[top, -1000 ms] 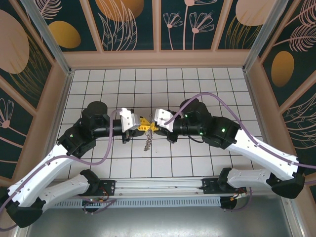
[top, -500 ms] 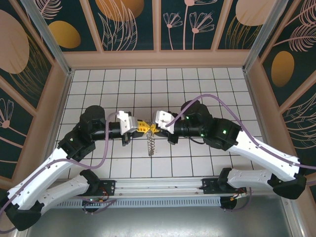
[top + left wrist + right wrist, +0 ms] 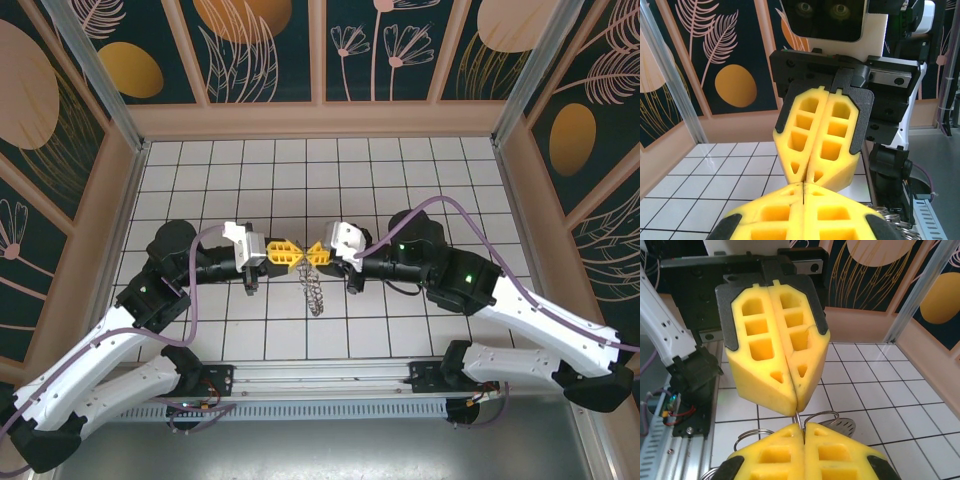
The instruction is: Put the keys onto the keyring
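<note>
Left claw point(image 3: 292, 254) pinches dangling keyring point(image 3: 314, 288); right claw point(image 3: 312, 252) closed, tip-to-tip; tiled table point(image 3: 400, 170) below.

We hold two arms, elbows out, forearms turned inward. Left gripper point(image 3: 290, 254) and right gripper point(image 3: 311, 254): jaws pressed together, facing tip to tip.

The left gripper point(image 3: 290, 252) and right gripper point(image 3: 312, 253) both have bright yellow fingers patterned with box-shaped hollows and backed by black plates. The keyring point(image 3: 825, 416) is silvery grey metal. The left arm point(image 3: 100, 350) and right arm point(image 3: 540, 320) have white shells and black joints with small green lights, and each trails a purple cable point(image 3: 455, 212). The table point(image 3: 400, 170) is white, crossed by a dark grid of tile lines. The wall panels point(image 3: 260, 40) are deep teal with orange-gold ovals and pale pink line-drawn leaves and flowers, framed in peach.
</note>
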